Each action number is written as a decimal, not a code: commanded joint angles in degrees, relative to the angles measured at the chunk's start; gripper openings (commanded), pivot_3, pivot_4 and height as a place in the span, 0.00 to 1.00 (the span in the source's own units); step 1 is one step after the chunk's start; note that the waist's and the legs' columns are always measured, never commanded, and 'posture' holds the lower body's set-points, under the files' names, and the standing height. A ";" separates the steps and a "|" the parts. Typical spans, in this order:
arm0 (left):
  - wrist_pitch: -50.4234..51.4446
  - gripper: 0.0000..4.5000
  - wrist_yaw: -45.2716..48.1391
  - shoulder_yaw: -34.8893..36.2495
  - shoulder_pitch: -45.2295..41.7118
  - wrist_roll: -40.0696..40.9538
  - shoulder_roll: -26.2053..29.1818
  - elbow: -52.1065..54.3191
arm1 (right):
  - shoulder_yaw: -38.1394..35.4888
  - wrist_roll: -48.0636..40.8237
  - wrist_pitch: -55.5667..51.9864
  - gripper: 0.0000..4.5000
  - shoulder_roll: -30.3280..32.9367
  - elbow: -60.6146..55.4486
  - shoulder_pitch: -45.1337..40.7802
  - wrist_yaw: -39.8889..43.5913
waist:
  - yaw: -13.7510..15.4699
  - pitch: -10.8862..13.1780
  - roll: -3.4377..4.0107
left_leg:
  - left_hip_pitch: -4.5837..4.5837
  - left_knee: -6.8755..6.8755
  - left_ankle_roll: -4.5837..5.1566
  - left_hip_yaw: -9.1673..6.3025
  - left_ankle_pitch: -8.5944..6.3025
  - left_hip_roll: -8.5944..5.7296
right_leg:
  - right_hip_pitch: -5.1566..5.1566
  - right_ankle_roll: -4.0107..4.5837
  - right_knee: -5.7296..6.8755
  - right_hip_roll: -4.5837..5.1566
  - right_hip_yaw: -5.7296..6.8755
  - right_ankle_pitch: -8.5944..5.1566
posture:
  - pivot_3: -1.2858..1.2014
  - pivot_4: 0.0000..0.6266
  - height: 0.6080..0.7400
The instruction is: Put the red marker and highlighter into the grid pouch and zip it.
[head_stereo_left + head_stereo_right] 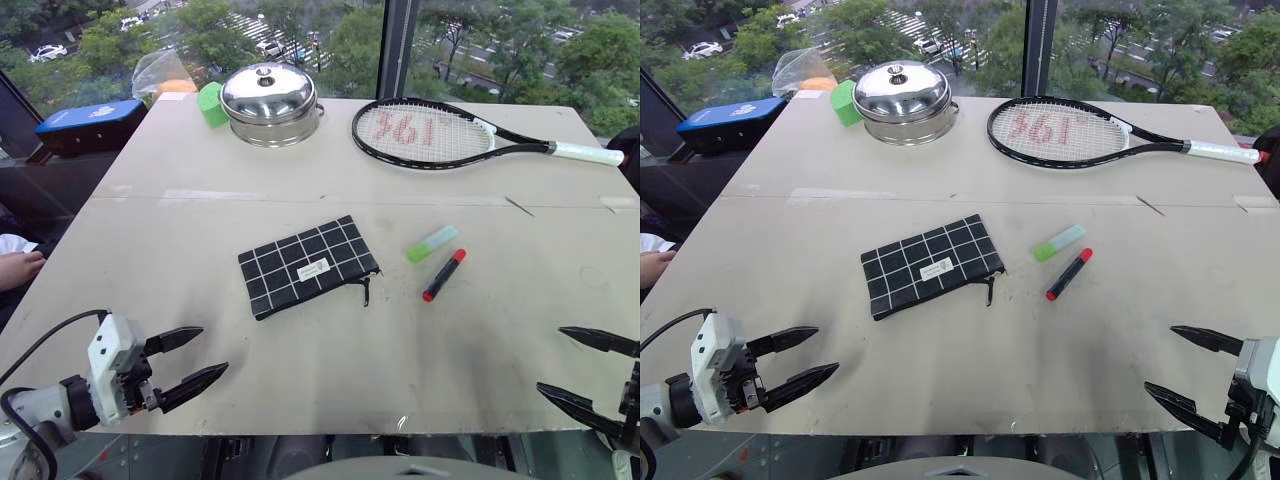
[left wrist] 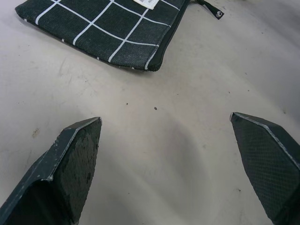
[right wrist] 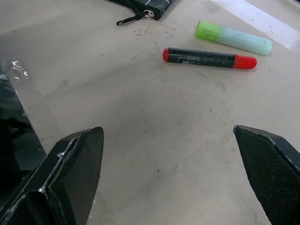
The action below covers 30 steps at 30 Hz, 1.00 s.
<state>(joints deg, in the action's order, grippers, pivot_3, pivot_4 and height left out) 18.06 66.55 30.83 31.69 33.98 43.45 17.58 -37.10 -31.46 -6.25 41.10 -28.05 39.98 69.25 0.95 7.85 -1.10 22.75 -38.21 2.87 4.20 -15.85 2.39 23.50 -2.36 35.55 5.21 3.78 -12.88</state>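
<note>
The grid pouch lies flat at the middle of the table, its black pull cord trailing off its right end. Right of it lie the highlighter and, just nearer me, the red marker; both also appear in the right wrist view, marker and highlighter. My left gripper hovers open at the near left edge, well short of the pouch. My right gripper is open at the near right edge, empty, apart from the pens.
At the back stand a steel lidded pot, a green block and a tennis racket. A blue case sits off the table's far left corner. A person's hand rests at the left edge.
</note>
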 commanded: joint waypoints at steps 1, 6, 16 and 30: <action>-0.67 0.99 -1.52 -1.23 -3.00 -0.19 -0.02 1.30 | -0.30 -0.38 0.93 1.00 -0.91 -1.23 -0.88 -1.39 | 0.05 0.00 0.00 | 0.00 0.00 -0.01 0.00 0.00 0.00 | 0.00 0.00 0.00 0.00 0.00 0.00 | 0.52 0.24 1.00; -18.73 0.99 -3.32 -4.66 -10.55 -13.45 0.63 -6.94 | 4.38 -0.95 -0.23 1.00 -0.86 -4.31 -5.47 -4.29 | 0.49 -0.04 0.08 | 0.00 -0.07 -0.08 0.00 -0.05 -0.05 | -0.01 0.00 0.02 0.01 0.05 0.01 | 0.52 0.24 1.00; -51.14 0.99 -8.24 -14.85 -21.55 -30.85 1.30 -22.44 | 10.80 -6.01 -6.26 1.00 -0.10 -16.25 -8.33 -8.85 | 0.39 -0.20 -0.01 | 0.02 0.05 0.17 0.05 0.04 -0.03 | 0.01 0.27 -0.04 0.02 0.05 0.16 | 0.52 0.24 1.00; -60.42 0.99 -29.29 -27.51 -34.38 -54.22 -0.22 -32.31 | 14.53 -7.27 -8.01 1.00 0.07 -22.12 -10.22 -13.13 | 1.91 -0.68 0.59 | -0.07 -0.09 0.21 0.07 0.06 -0.11 | -0.10 0.23 0.08 -0.10 0.16 0.18 | 0.52 0.24 1.00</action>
<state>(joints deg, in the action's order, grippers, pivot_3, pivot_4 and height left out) -43.67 39.21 5.26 -2.04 -15.97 43.09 -11.78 -22.49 -37.74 -14.50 40.94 -48.40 29.76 56.67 2.86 7.18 -0.51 22.65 -38.30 3.09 4.27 -15.79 2.28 23.37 -2.14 35.65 5.08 3.94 -12.70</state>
